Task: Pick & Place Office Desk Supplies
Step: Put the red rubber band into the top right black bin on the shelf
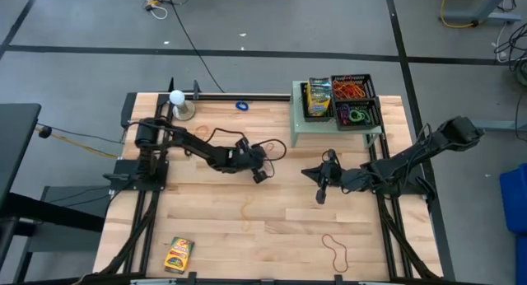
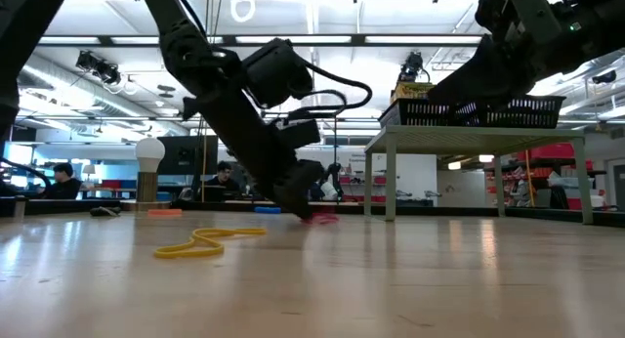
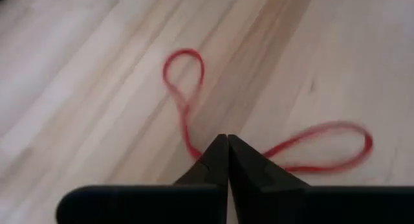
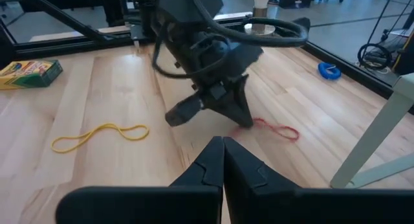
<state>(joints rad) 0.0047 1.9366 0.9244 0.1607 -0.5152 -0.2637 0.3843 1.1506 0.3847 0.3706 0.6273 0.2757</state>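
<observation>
We have the left gripper [image 3: 226, 146] fingers pinched shut on the thin red rubber-band loop [image 3: 184, 88] at its middle — lobes trail off either side along the wooden surface [image 3: 77, 88]; right gripper [image 4: 223, 149] shut, empty, farther off

crayon box [image 1: 179, 254] near the table's [image 1: 214, 235] front-left corner, basket [image 1: 344, 100] on stand [image 1: 317, 127] back-right.

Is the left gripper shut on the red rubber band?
Yes, the left gripper pinches the red rubber band, whose loops spread either side.
</observation>
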